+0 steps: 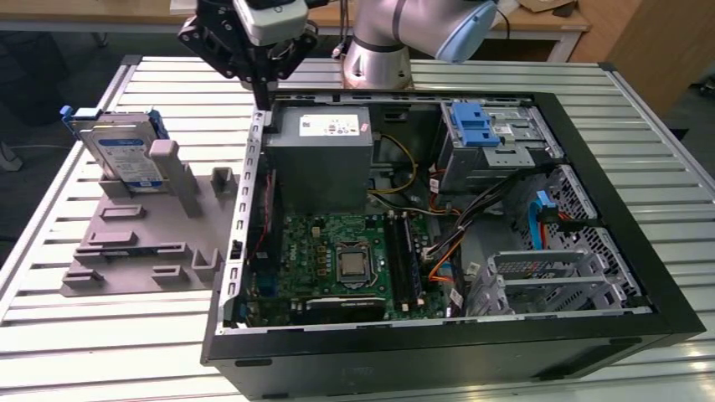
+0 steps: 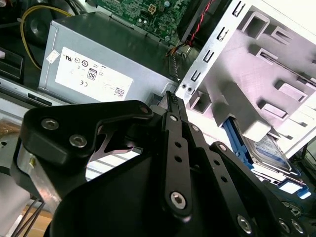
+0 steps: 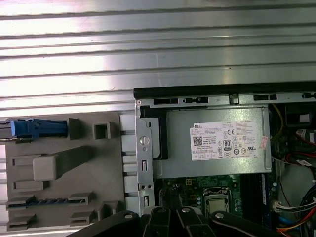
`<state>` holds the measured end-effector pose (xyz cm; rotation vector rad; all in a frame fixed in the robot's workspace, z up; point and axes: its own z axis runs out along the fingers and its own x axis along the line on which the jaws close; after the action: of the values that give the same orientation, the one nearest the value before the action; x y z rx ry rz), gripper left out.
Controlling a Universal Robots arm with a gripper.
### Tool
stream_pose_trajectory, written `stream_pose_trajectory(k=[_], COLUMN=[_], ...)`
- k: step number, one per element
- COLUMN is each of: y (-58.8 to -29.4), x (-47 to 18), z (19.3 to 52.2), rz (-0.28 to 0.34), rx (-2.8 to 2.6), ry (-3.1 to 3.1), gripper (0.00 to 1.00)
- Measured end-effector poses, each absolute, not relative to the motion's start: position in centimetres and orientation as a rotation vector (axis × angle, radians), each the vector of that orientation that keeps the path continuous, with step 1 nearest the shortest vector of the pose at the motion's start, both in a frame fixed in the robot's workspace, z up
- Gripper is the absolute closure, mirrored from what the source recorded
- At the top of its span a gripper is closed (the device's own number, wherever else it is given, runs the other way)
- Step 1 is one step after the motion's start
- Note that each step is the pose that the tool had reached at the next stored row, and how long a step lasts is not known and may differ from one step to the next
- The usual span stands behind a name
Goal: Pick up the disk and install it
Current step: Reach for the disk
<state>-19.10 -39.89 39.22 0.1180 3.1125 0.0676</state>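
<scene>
1. The disk (image 1: 120, 151) stands on edge in a slot of the grey holder (image 1: 134, 243). The holder lies on the slatted table (image 1: 67, 352), to the exterior view's left of the open computer case (image 1: 447, 360). Upright like this, with a grey post (image 1: 167, 172) against its labelled face, its blue-framed top edge looks free for a grasp from above.
2. The gripper (image 1: 263, 94) hangs over the far end of the case's wall on the holder's side, beside the power supply (image 1: 318, 159) and well apart from the disk. Its fingers are pressed together on nothing, so the pickup has not begun.
3. Inside the case, the motherboard (image 1: 335, 260) lies below the power supply. The silver drive cage (image 1: 491, 138) with its blue latch sits on the far side, toward the exterior view's right.
4. 2 things stand in the way, I judge. The post crowds 1 face of the disk, and the case wall rises between the holder and the interior.
5. Loose cables (image 1: 441, 251) run near the cage and could snag anything carried low across the case.
</scene>
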Motion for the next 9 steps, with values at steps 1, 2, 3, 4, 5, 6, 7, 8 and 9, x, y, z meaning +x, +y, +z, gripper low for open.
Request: stream_pose_trajectory(k=[1,2,3,4,5,6,7,8,9], y=[-39.89,-39.89,-39.89,-39.89,-39.89,-39.89,-39.89,-39.89,-39.89], x=[-19.13,-19.16,-19.19,-19.22,-19.25,-19.28,-19.31,-19.34,-19.38], z=[39.22,39.22,39.22,39.22,39.22,39.21,39.22,39.21,39.21], rz=[0.068,0.068,0.068,0.068,0.068,0.068,0.068,0.068,0.068], rx=[0.118,0.118,0.118,0.118,0.118,0.118,0.118,0.118,0.118], ry=[3.112,3.113,3.112,3.113,3.112,3.112,3.113,3.112,3.112], gripper=[0.89,0.89,0.89,0.89,0.89,0.89,0.89,0.89,0.89])
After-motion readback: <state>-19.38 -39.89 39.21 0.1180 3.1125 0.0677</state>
